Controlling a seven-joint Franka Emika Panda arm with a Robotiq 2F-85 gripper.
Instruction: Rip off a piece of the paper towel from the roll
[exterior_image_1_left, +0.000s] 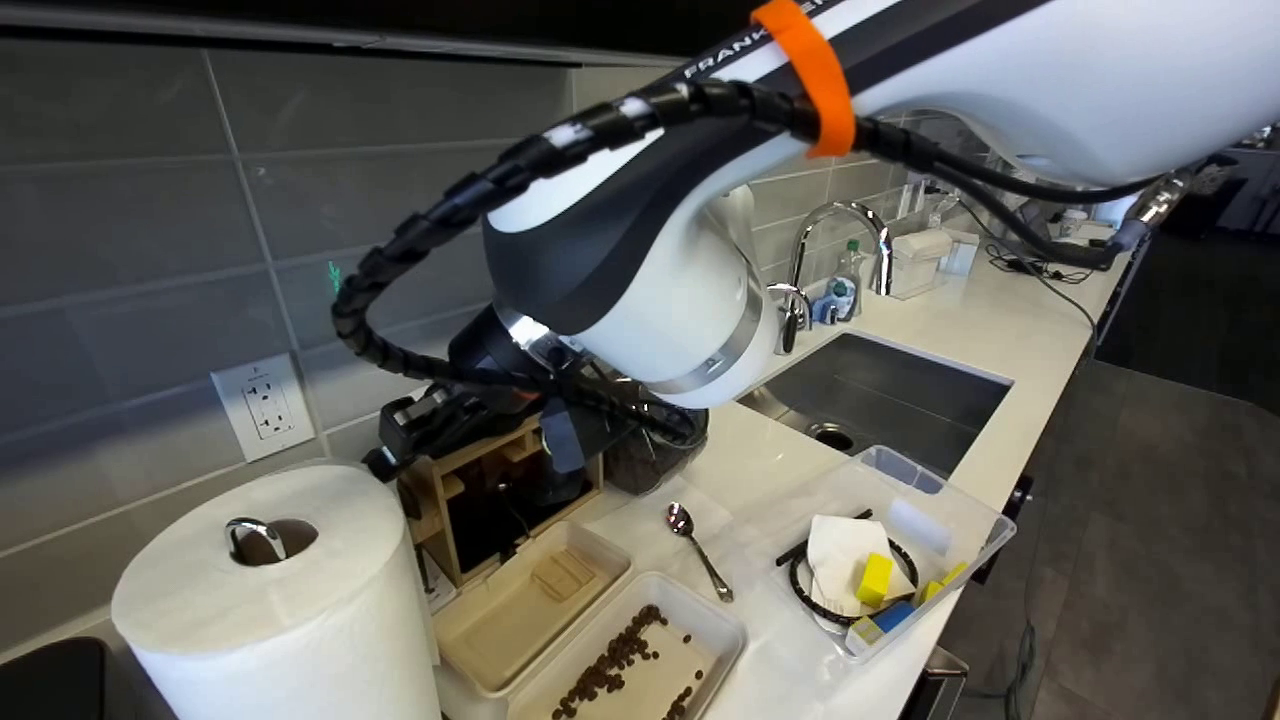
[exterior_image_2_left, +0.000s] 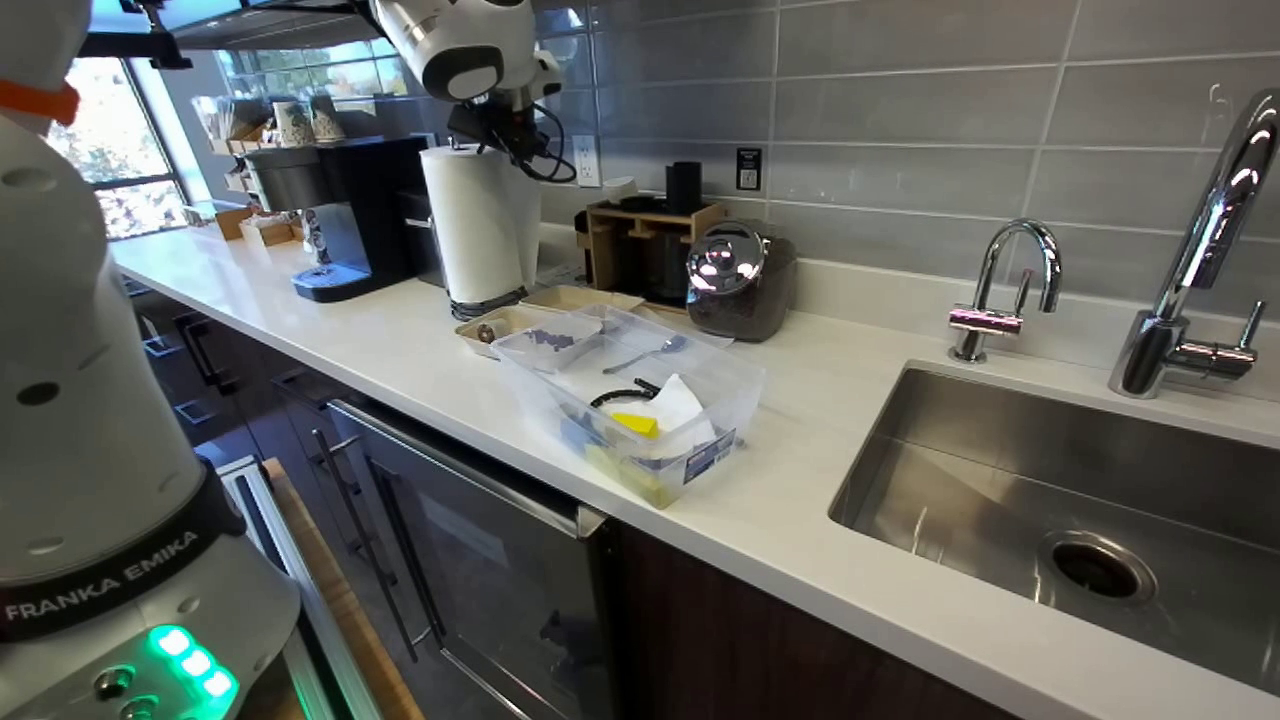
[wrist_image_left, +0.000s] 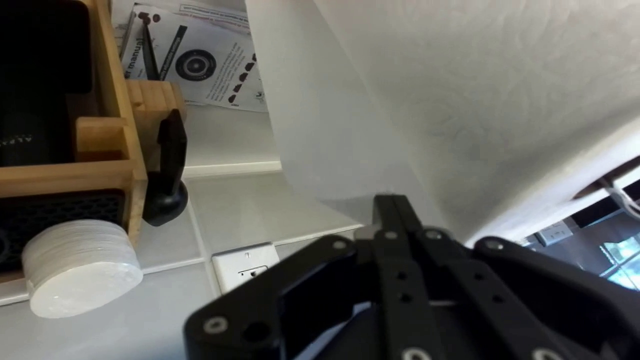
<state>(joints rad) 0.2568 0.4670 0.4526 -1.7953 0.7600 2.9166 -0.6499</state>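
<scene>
The roll (exterior_image_1_left: 290, 590) is a big white cylinder with a metal knob at its top centre; it stands upright on the counter, also in an exterior view (exterior_image_2_left: 468, 225) and the wrist view (wrist_image_left: 490, 90). The piece of paper towel (wrist_image_left: 325, 125) is a thin loose flap hanging beside the roll, also visible in an exterior view (exterior_image_2_left: 528, 215). My gripper (wrist_image_left: 392, 200) has its black fingers together at the flap's upper edge, and the paper creases beside the tips. It is shut on the flap, close to the roll's top edge, as an exterior view shows (exterior_image_1_left: 380, 463).
A wooden organizer (wrist_image_left: 112, 170) stands close beside the roll. A wall outlet (exterior_image_1_left: 262, 405) is behind. Two shallow trays (exterior_image_1_left: 535, 600), one with beans, a spoon (exterior_image_1_left: 700, 550) and a clear bin (exterior_image_1_left: 900, 560) lie along the counter. A coffee machine (exterior_image_2_left: 345, 215) stands on the roll's other side.
</scene>
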